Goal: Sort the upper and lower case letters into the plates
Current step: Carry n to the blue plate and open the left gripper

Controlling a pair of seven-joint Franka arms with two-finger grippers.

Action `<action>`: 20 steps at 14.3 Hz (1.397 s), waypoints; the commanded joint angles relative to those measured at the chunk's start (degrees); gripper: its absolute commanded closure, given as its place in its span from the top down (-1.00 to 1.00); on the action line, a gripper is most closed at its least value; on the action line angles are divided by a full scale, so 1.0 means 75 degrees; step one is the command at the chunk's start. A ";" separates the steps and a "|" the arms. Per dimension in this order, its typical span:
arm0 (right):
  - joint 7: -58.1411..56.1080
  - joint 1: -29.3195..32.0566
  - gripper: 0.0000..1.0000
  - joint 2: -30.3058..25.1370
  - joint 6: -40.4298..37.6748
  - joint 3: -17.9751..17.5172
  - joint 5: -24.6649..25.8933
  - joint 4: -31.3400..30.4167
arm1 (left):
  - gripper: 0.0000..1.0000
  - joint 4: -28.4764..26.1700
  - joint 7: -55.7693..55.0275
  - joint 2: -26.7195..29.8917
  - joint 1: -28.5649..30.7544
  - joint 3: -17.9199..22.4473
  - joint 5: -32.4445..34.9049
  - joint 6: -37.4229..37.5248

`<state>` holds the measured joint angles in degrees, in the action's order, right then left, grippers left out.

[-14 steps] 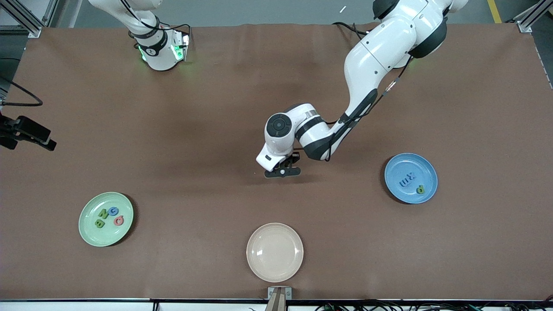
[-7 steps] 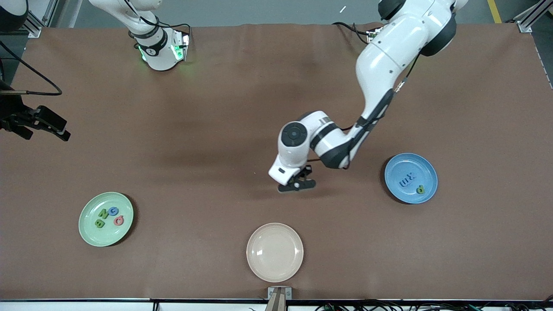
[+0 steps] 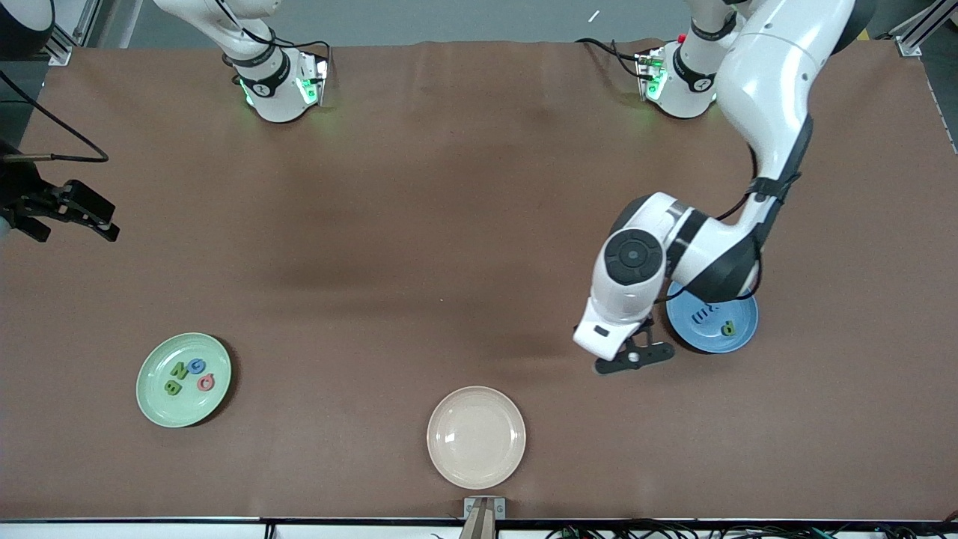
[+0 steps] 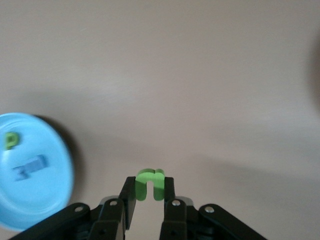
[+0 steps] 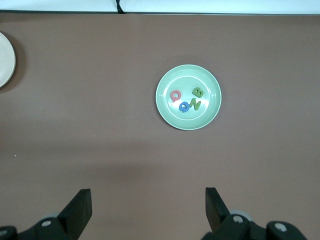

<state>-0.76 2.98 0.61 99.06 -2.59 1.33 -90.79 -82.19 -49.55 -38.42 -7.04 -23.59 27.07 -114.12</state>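
Note:
My left gripper (image 3: 633,359) hangs over the bare table just beside the blue plate (image 3: 741,335), shut on a small green letter (image 4: 150,183) shaped like an arch. The blue plate (image 4: 52,192) holds a green p (image 3: 727,327) and dark blue small letters (image 3: 703,313). The pale green plate (image 3: 159,408) lies toward the right arm's end and holds a green B (image 3: 172,387), a green N (image 3: 179,369), a blue G (image 3: 197,365) and a pink letter (image 3: 206,383). My right gripper (image 3: 78,213) is open and empty, high over the table's edge; the green plate (image 5: 165,107) shows below it.
A cream-beige plate (image 3: 476,437) with nothing on it lies near the front edge of the table, between the two other plates; its edge shows in the right wrist view (image 5: 4,59). The left arm's forearm covers part of the blue plate.
My left arm has carried the green letter from over the table's middle toward the blue plate. My right gripper has shifted slightly at the table's edge.

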 commanded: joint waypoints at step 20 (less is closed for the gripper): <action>-0.0028 0.0118 1.00 -0.0210 -0.0457 -0.0088 0.0080 0.0059 | 1.00 -0.2484 0.1579 0.0972 0.4513 -0.1636 0.0094 -0.0230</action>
<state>-0.85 3.09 0.20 95.97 -2.57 1.59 -89.76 -102.08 -38.03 -33.81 26.76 -35.28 27.29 -117.15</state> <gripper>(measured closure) 0.000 0.286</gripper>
